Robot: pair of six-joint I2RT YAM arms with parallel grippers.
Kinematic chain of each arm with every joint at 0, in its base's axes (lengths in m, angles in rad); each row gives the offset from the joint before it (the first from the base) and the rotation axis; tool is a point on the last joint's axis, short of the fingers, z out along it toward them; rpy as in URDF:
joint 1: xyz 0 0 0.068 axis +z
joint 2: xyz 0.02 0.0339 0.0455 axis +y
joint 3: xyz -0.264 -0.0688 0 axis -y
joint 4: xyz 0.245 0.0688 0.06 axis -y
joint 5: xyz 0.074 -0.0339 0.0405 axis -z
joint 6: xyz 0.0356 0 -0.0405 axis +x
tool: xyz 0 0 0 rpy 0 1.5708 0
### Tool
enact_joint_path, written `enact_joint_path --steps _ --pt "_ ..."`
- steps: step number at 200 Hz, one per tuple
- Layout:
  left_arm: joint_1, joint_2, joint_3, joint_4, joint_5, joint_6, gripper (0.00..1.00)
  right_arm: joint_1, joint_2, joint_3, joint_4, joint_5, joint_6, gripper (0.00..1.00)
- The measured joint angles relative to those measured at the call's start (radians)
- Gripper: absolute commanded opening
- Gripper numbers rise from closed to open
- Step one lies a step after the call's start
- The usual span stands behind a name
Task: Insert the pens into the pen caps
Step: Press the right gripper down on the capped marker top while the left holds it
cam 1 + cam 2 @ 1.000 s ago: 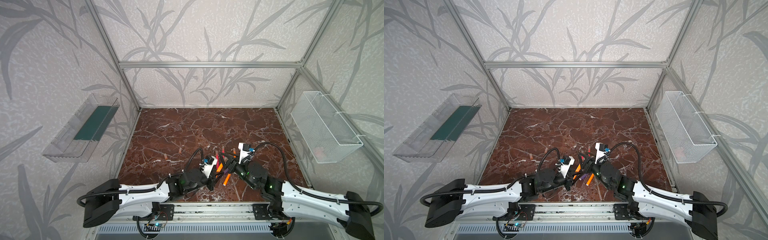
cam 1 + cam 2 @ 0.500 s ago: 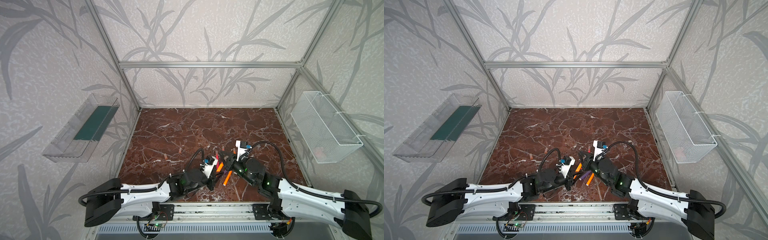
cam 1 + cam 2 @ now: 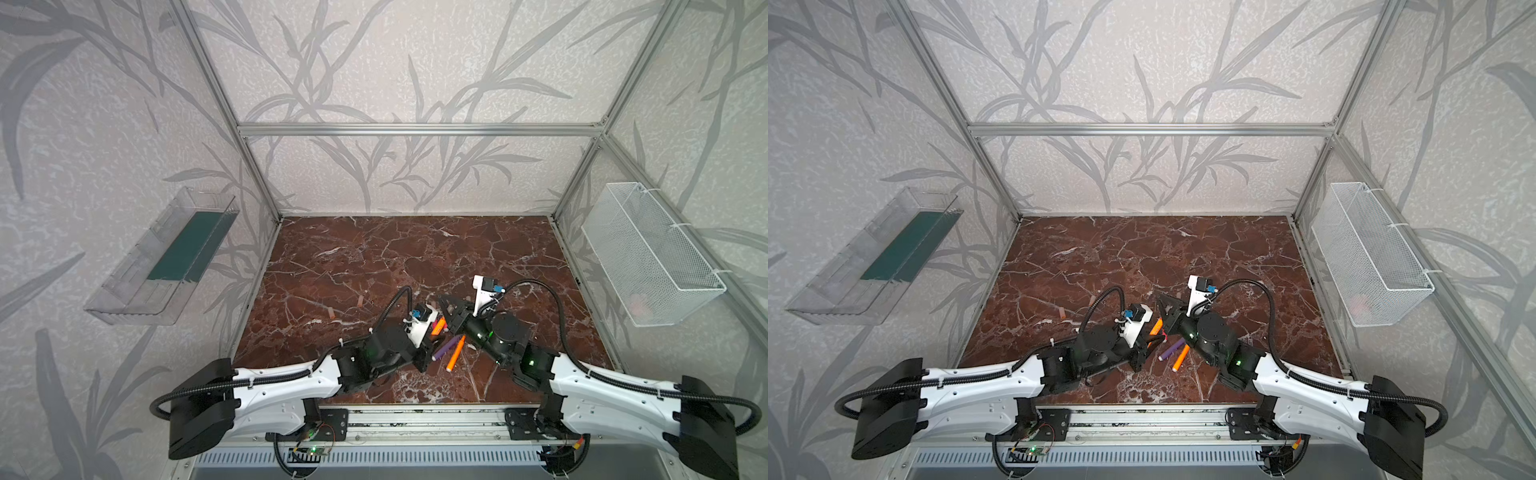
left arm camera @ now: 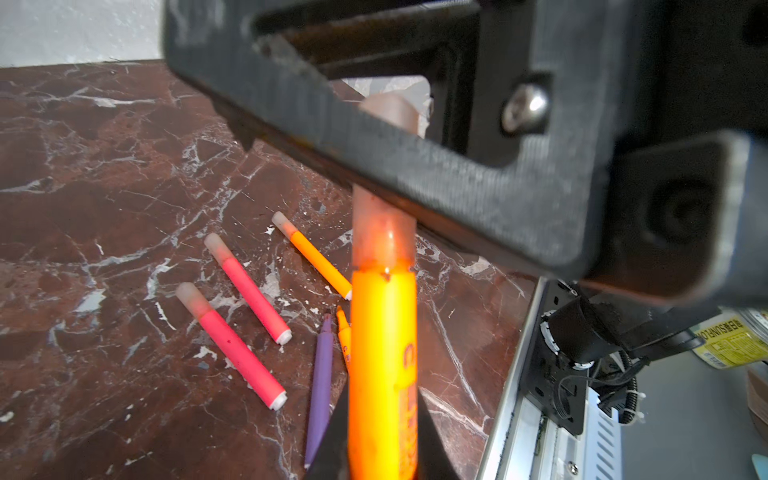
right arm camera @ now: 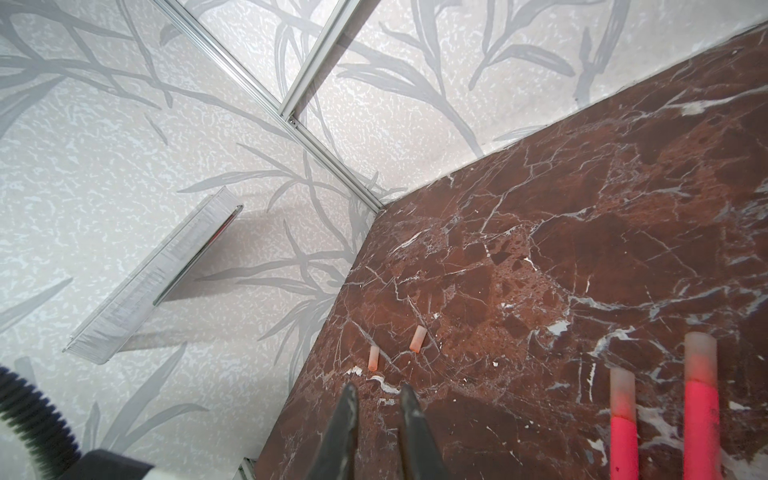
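On the surface (image 3: 374,257), three are done: two pink pens (image 4: 249,286) (image 4: 237,357) and a capped orange pen (image 4: 320,266). The left gripper (image 4: 382,453) has its jaws clamped on a fourth, the held pen (image 4: 382,353). Its cap (image 4: 384,232) looks seated and seemingly pinched in the right gripper (image 5: 377,405), jaws together. Left, I judge: the purple pen (image 4: 322,382), a bare orange pen (image 4: 343,332) and two loose caps (image 5: 417,338) (image 5: 373,358).
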Motion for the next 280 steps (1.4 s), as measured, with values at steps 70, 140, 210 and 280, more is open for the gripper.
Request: enact_joint_path --steps 70,140,210,280 --pt "0.045 -0.005 0.071 -0.153 -0.043 0.108 0.0 0.061 0.108 0.046 0.075 0.159 0.016 0.0" --pt "0.078 -0.013 0.167 -0.282 -0.037 0.166 0.0 0.094 0.129 0.108 0.076 0.25 0.019 0.0" --pt "0.243 -0.039 0.188 -0.364 0.48 0.115 0.0 0.118 0.104 -0.038 0.351 0.144 -0.06 0.0" --pt "0.24 -0.064 0.188 -0.421 0.369 0.15 0.0 0.18 0.158 0.134 0.055 0.322 0.08 0.0"
